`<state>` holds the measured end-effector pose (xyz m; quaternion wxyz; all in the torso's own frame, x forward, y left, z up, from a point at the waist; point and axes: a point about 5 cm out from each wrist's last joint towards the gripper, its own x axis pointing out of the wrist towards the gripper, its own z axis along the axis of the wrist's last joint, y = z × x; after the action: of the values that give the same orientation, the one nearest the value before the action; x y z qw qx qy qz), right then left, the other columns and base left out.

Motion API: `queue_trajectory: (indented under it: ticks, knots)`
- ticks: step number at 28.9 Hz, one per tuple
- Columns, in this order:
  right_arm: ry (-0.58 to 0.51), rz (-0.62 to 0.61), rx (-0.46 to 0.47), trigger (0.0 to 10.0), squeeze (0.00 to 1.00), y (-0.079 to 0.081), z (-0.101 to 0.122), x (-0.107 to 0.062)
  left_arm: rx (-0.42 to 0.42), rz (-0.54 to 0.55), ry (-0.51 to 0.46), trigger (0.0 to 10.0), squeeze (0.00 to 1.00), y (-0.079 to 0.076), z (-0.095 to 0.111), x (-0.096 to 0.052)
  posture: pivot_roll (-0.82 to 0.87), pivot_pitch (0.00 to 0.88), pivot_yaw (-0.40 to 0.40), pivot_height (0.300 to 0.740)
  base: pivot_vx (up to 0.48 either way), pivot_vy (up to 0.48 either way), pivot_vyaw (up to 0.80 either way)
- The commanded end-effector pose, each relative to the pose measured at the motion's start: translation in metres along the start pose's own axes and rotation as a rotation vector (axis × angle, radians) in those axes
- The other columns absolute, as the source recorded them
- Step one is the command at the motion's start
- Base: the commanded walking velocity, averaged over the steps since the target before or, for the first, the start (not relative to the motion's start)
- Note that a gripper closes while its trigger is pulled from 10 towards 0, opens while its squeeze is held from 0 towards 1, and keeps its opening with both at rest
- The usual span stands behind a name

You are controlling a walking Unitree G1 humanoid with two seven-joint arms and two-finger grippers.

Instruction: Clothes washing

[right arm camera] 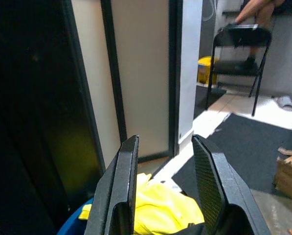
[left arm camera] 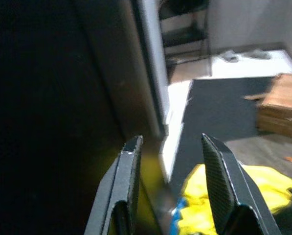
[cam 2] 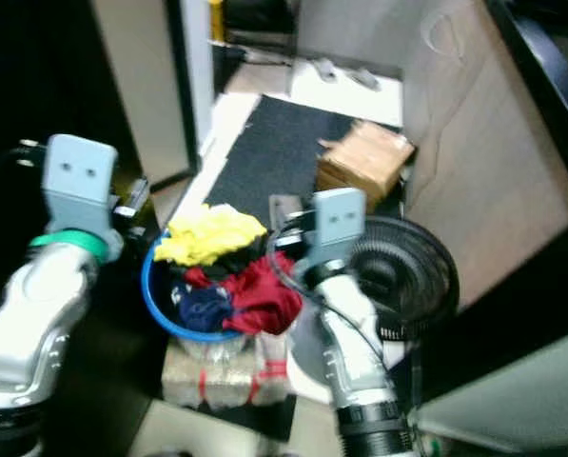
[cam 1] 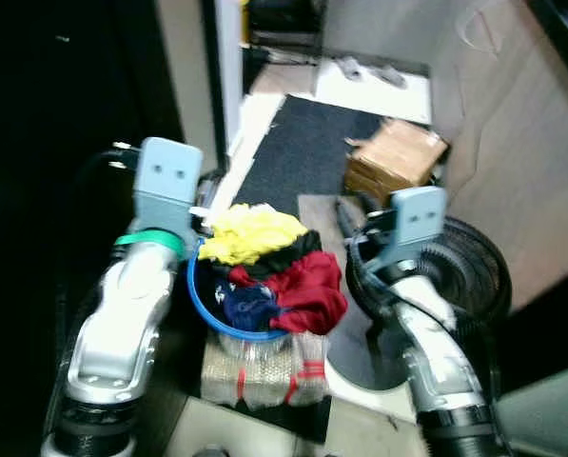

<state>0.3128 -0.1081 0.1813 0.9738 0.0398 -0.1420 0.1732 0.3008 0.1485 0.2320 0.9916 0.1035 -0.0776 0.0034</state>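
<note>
A blue round basket [cam 1: 196, 297] holds a heap of clothes: a yellow garment [cam 1: 250, 233] on top, a red one [cam 1: 307, 286], and a dark blue one [cam 1: 248, 307] below. The basket rests on a clear wrapped pack [cam 1: 260, 369] on the floor. My left arm [cam 1: 131, 314] reaches along the basket's left side and my right arm [cam 1: 421, 314] along its right. The left gripper [left arm camera: 171, 142] is open over the basket's far left rim, with nothing between its fingers. The right gripper [right arm camera: 165, 140] is also open and empty, with the yellow garment [right arm camera: 160, 210] off to its left.
A black floor fan [cam 1: 464, 267] lies right beside my right arm. A cardboard box [cam 1: 398, 157] sits on the floor beyond it, next to a dark mat [cam 1: 303, 143]. A dark panel [left arm camera: 48, 122] stands close on the left. A person's legs rest on a black chair [right arm camera: 241, 36].
</note>
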Motion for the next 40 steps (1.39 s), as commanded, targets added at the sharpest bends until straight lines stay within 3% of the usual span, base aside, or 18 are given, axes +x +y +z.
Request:
queue_trajectory:
  ticks: [1,15,22,24,26,27,28,30,32,35,36,38,40]
  knots:
    - [0.023,-0.040,0.006,10.0,0.00,-0.011,-0.005,-0.006,-0.009,-0.033,0.015,10.0,0.00,-0.009,-0.002,-0.001,0.03,0.066,-0.006,0.740,0.000,0.000,0.00]
    - [0.030,-0.043,0.002,10.0,0.00,-0.011,-0.007,-0.007,-0.008,-0.036,0.022,10.0,0.00,-0.009,-0.004,-0.001,0.03,0.069,-0.005,0.740,0.000,0.000,0.00]
    - [0.037,-0.062,0.001,10.0,0.00,-0.015,-0.009,-0.008,-0.028,-0.083,0.070,10.0,0.00,-0.011,-0.014,-0.003,0.03,0.073,-0.004,0.740,0.000,0.000,0.00]
    - [0.021,-0.107,0.003,10.0,0.00,-0.026,-0.006,-0.003,-0.112,-0.039,0.123,10.0,0.00,0.009,-0.030,0.000,0.03,0.072,-0.006,0.740,0.000,0.000,0.00]
    - [0.021,-0.107,0.003,10.0,0.00,-0.026,-0.006,-0.003,-0.112,-0.039,0.123,10.0,0.00,0.009,-0.030,0.000,0.03,0.072,-0.006,0.740,0.000,0.000,0.00]
    - [0.024,-0.143,0.011,10.0,0.00,-0.035,-0.007,0.001,-0.118,-0.022,0.116,10.0,0.00,0.022,-0.037,0.002,0.03,0.070,-0.006,0.740,0.000,0.000,0.00]
    - [0.024,-0.143,0.011,10.0,0.00,-0.035,-0.007,0.001,-0.118,-0.022,0.116,10.0,0.00,0.022,-0.037,0.002,0.03,0.070,-0.006,0.740,0.000,0.000,0.00]
    - [0.063,-0.216,0.006,10.0,0.00,-0.053,-0.017,0.001,-0.078,0.013,0.104,10.0,0.00,0.042,-0.055,0.005,0.03,0.066,-0.006,0.740,0.000,0.000,0.00]
    - [0.063,-0.216,0.006,10.0,0.00,-0.053,-0.017,0.001,-0.078,0.013,0.104,10.0,0.00,0.042,-0.055,0.005,0.03,0.066,-0.006,0.740,0.000,0.000,0.00]
    - [0.130,-0.256,-0.021,10.0,0.00,-0.063,-0.033,-0.008,-0.041,0.060,0.161,10.0,0.00,0.051,-0.083,0.002,0.03,0.067,-0.006,0.740,0.000,0.000,0.00]
    - [0.130,-0.256,-0.021,10.0,0.00,-0.063,-0.033,-0.008,-0.041,0.060,0.161,10.0,0.00,0.051,-0.083,0.002,0.03,0.067,-0.006,0.740,0.000,0.000,0.00]
    - [0.166,-0.254,-0.038,10.0,0.00,-0.064,-0.042,-0.014,-0.019,0.063,0.189,10.0,0.00,0.050,-0.095,-0.001,0.02,0.067,-0.004,0.740,0.000,0.000,0.00]
    - [0.234,-0.241,-0.053,10.0,0.00,-0.060,-0.060,-0.027,-0.014,0.028,0.216,10.0,0.00,0.038,-0.105,-0.006,0.02,0.068,-0.002,0.740,0.000,0.000,0.00]
